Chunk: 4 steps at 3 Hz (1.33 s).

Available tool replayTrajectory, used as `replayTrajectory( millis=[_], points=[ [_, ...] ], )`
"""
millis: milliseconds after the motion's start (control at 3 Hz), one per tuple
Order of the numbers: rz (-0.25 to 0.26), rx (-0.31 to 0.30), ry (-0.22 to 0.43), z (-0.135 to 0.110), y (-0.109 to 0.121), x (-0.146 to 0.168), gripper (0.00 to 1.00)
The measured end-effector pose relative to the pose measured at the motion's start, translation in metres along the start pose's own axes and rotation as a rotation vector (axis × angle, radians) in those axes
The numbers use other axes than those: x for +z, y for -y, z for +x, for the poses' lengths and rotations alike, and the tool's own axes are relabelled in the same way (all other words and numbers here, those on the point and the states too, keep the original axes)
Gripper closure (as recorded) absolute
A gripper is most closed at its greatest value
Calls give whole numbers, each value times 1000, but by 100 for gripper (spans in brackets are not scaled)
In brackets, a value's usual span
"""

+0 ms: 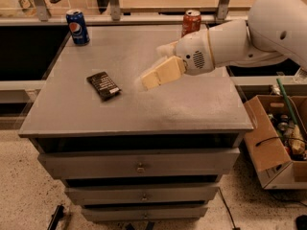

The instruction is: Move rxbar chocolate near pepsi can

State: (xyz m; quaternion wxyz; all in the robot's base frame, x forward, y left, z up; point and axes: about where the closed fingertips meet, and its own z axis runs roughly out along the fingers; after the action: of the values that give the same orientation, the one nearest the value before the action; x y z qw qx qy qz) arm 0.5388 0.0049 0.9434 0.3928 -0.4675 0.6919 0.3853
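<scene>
The rxbar chocolate (103, 85), a flat dark wrapped bar with a white patch at its near end, lies on the left half of the grey cabinet top (192, 104). The pepsi can (77, 27), blue with a round logo, stands upright at the far left corner. My gripper (152, 66) hovers over the middle of the top, right of the bar and apart from it. It points left toward the bar, open and empty.
A red soda can (192, 22) stands at the far edge behind my white arm (249, 37). The cabinet has drawers (139, 164) in front. An open cardboard box (276, 143) of clutter sits on the floor at the right. A rail (144, 18) runs behind the top.
</scene>
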Motion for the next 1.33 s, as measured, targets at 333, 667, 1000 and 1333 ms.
replayTrajectory(
  millis=[333, 667, 1000, 1333],
  points=[
    [-33, -57, 6, 6, -12, 19, 0],
    [-21, -86, 5, 19, -21, 40, 0],
    [11, -94, -19, 32, -23, 62, 0],
    [48, -109, -22, 38, -20, 77, 0]
  ],
)
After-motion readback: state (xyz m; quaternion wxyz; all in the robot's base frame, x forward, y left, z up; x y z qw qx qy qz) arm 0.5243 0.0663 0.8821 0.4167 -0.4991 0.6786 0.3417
